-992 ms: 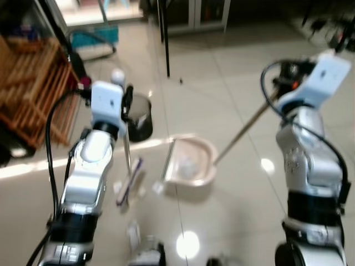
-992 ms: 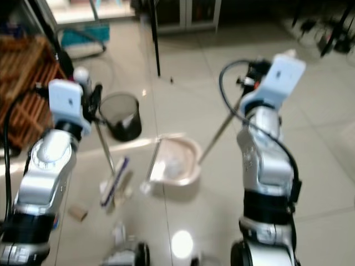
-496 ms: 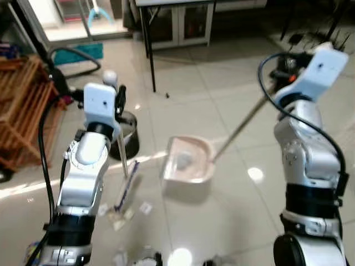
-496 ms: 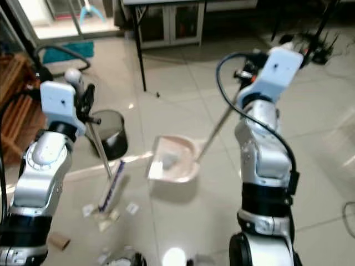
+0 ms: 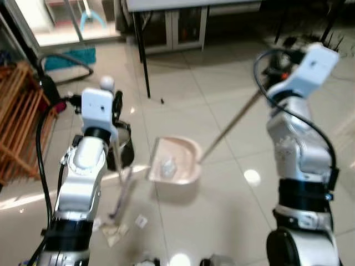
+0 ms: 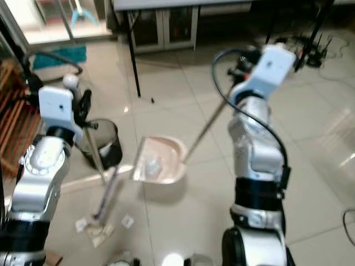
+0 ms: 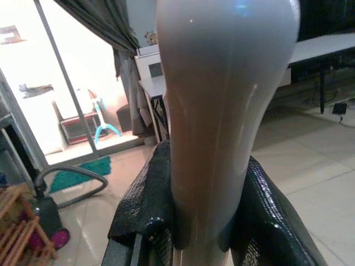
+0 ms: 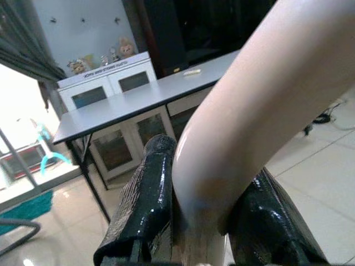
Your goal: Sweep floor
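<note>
- We can't ID the crumpled bit in the dustpan (image 5: 176, 160), too blurry.
- Broom head (image 6: 95, 224) smeared by blur.
- Bin (image 6: 104, 144) partly behind our left arm.
- Wooden rack (image 5: 16, 122) cut by frame edge.

Head views: the tiled floor (image 5: 222, 221) is looked down on from above — both share it.
Wrist views: handles are seen close — room behind.
</note>
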Controlling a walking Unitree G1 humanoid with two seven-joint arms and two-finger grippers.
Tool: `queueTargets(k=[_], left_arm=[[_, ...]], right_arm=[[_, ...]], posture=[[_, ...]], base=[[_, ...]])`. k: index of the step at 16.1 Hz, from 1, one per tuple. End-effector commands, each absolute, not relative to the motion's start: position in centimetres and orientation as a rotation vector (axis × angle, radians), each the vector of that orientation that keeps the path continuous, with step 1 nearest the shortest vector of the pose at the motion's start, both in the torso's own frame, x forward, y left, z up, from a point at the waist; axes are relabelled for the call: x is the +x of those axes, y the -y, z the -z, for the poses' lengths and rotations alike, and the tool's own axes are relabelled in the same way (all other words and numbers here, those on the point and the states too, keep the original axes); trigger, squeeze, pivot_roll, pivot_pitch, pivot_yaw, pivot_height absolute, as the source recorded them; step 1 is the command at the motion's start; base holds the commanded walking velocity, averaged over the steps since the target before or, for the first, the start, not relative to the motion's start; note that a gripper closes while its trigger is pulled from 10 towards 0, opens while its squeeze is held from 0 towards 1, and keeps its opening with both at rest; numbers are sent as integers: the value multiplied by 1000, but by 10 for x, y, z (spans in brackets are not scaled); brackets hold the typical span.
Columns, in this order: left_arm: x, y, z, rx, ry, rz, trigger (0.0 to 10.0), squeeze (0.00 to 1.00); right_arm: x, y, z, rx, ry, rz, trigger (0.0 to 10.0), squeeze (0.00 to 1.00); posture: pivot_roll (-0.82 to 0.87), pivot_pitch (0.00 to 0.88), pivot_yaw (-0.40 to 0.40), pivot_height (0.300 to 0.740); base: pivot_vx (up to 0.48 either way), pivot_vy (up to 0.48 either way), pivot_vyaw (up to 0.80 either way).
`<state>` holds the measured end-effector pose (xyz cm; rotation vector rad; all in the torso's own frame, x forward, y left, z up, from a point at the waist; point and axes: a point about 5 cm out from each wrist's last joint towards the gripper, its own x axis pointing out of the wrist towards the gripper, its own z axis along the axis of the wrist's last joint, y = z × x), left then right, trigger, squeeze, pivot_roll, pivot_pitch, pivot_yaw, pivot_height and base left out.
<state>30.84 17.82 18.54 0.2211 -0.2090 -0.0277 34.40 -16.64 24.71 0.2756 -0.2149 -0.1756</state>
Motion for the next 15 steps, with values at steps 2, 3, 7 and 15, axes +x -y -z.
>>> queueTargets(k=[2, 3, 7, 15], left_arm=[[300, -192, -182, 270, 202, -2, 10000, 0], [300, -193, -183, 271, 203, -8, 10000, 0], [300, -191, -185, 270, 213, -7, 10000, 0], [299, -190, -185, 272, 213, -14, 10000, 0]], right_arm=[[346, 156, -270, 339, 301, 125, 10000, 0], [346, 157, -272, 338, 310, 129, 10000, 0], [348, 159, -273, 350, 318, 152, 10000, 0], [351, 164, -270, 356, 327, 186, 10000, 0]], posture=[[-10, 77, 17, 740], [-10, 76, 16, 740], [-8, 73, 14, 740], [-9, 77, 7, 740]], base=[[418, 0, 0], [420, 0, 525], [420, 0, 686], [420, 0, 0]])
